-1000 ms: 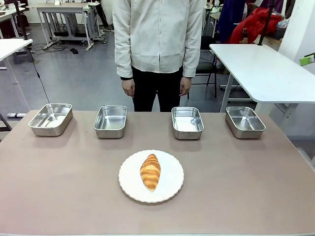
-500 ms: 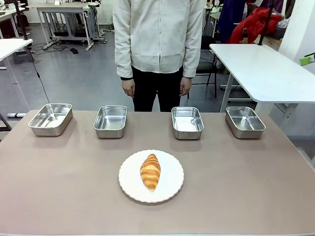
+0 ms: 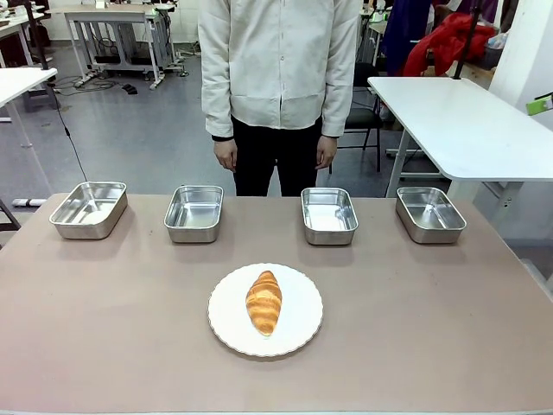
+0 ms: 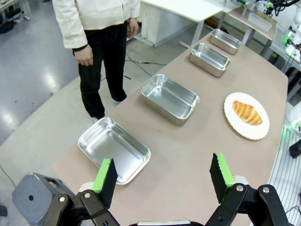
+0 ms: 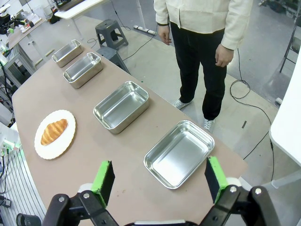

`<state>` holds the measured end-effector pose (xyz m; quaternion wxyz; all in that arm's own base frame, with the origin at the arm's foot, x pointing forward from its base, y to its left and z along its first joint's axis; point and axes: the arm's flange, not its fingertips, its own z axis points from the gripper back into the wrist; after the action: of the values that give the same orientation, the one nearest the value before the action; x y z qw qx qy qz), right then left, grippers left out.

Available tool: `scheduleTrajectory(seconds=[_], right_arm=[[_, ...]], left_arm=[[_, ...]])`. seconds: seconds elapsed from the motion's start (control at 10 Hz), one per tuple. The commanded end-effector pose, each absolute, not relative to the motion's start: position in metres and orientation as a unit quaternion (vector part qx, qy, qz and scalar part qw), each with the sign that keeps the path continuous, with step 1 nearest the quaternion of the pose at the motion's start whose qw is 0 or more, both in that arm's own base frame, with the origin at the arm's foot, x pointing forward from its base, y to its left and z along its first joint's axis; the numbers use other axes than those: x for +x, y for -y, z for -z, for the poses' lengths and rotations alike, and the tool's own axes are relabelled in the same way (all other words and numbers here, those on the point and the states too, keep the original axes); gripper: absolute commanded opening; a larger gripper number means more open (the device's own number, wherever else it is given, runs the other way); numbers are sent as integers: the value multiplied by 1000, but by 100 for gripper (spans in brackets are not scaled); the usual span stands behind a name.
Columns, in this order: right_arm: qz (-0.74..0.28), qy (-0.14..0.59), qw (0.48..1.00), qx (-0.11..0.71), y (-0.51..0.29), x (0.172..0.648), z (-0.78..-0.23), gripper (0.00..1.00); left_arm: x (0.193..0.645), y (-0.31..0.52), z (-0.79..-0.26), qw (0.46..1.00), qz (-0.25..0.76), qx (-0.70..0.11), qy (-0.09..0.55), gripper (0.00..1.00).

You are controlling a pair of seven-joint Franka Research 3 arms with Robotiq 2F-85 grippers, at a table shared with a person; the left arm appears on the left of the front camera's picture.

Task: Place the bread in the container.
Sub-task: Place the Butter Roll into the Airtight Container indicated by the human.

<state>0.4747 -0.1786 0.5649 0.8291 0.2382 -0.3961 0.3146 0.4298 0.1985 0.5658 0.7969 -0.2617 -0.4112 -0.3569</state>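
I see croissant (image 3: 264,302) on white plate (image 3: 304,327), probably staged for easy reach; four steel trays (image 3: 193,213) rowed beyond plate. Left gripper (image 4: 162,164), right gripper (image 5: 159,165) both wide open, empty.

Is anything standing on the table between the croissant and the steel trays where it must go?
Nothing visible does. The croissant lies on the white plate, and only bare table separates it from the row of four steel trays.
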Motion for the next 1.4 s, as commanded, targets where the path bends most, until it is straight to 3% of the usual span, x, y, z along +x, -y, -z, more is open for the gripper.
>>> scheduleTrajectory(seconds=[0.0, 1.3], right_arm=[[-317, 396, 828, 239, 178, 475, -565, 100], [-317, 396, 828, 239, 178, 475, -565, 100]], left_arm=[[427, -200, -567, 791, 361, -265, 418, 100], [427, -200, -567, 791, 361, -265, 418, 100]])
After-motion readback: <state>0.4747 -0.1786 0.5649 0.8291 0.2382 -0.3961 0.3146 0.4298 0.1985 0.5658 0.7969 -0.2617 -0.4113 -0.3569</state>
